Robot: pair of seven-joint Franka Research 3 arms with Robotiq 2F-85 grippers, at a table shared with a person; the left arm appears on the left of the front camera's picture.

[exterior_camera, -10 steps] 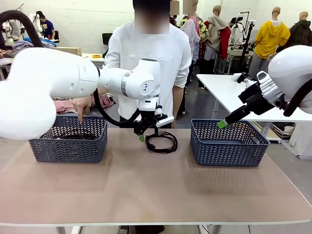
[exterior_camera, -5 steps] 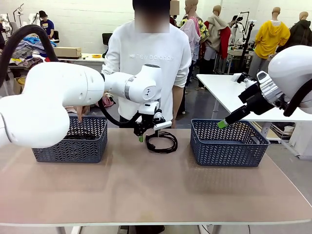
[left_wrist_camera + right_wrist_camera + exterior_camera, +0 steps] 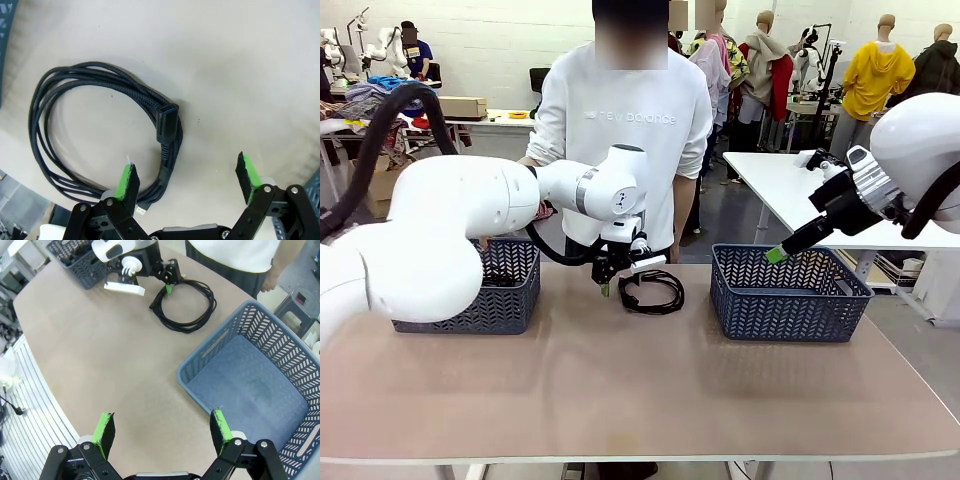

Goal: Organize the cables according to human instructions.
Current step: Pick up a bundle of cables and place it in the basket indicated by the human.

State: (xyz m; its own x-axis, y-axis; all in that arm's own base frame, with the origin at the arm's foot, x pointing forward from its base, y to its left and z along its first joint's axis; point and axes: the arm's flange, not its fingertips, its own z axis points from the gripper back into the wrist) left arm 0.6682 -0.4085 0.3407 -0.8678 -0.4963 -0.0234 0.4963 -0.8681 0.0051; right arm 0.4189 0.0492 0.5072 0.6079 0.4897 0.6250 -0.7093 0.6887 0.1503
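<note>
On the table (image 3: 620,390) a coiled cable (image 3: 653,292) lies at centre; one basket (image 3: 460,300) sits at nine o'clock, another basket (image 3: 787,295) at three o'clock.

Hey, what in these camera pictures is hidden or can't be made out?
- Front view: the dark plastic left basket is partly covered by the white left arm, contents unclear.
- Left wrist view: the coiled black cable passes behind a green-padded finger; contact can't be told.

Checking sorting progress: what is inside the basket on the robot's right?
The right basket shows a bare blue floor in the right wrist view; no cable lies there. Its near corner is hidden behind the right pincer.
</note>
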